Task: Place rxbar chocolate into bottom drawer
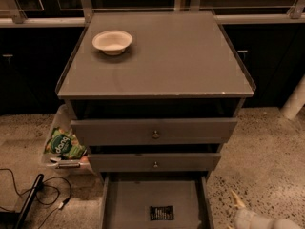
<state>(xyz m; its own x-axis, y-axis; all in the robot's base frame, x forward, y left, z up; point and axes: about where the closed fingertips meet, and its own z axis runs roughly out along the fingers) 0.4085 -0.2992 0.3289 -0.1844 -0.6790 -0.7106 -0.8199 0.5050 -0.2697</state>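
rxbar chocolate lies in bottom drawer, front edge cut off | gripper lower right, mostly cropped; jaws open

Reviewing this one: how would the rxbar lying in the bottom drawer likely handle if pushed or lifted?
The rxbar is small and flat, so probably light and unlikely to roll or tip. Lying flush on the drawer floor, it would likely slide when pushed and be awkward to pinch. The gripper is outside the drawer, lower right.
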